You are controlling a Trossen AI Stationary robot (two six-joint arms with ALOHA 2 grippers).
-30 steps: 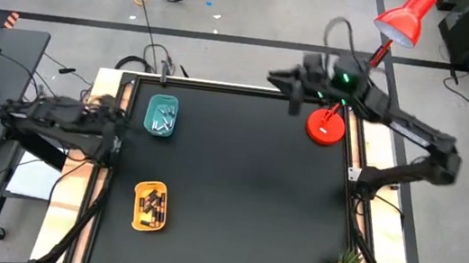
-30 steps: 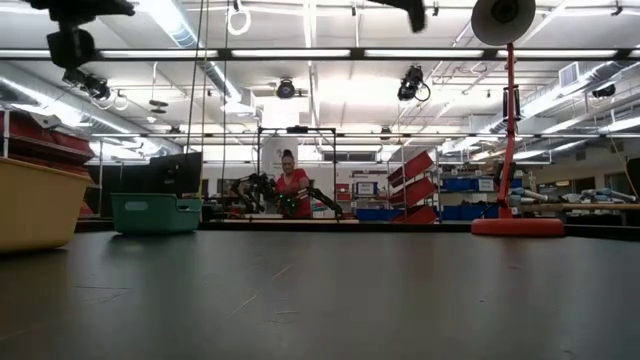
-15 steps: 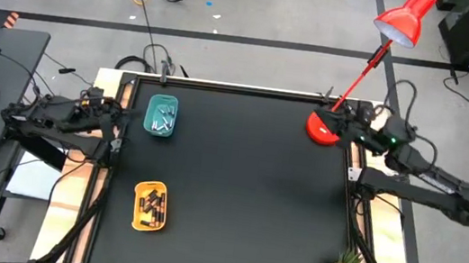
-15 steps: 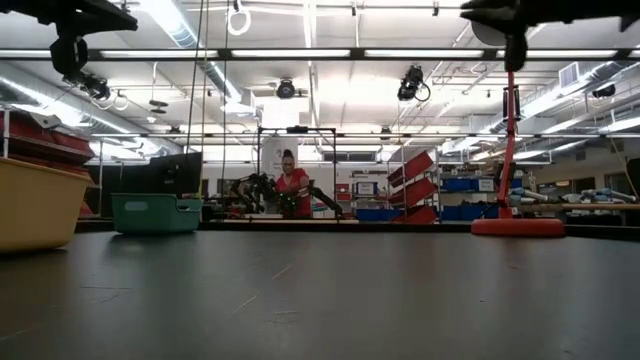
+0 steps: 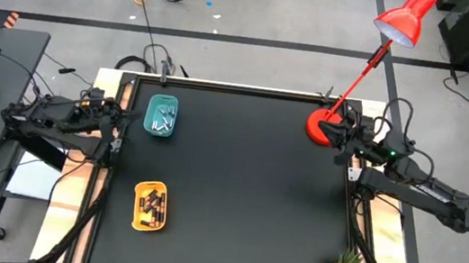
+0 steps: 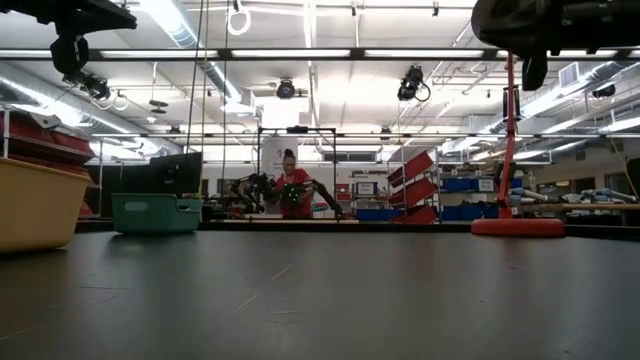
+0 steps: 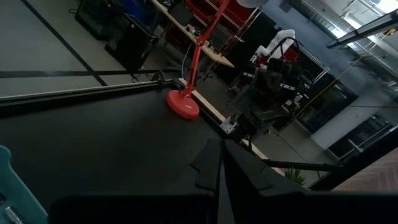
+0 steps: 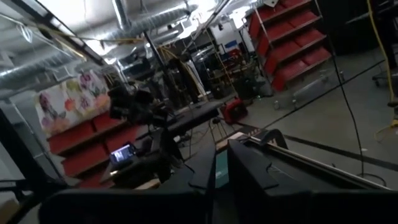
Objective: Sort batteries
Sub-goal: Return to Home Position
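1. Batteries, the dark ones, lie in the yellow tray at the table's near left.
2. Farther back, whitish batteries lie in the teal tray.
3. Left gripper, fingers pressed together and empty, hangs beside the teal tray.
4. Right gripper, fingers together and empty, hangs by the red lamp base, far right.

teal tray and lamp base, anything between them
Nothing; the high view shows bare black table from teal tray to lamp base.
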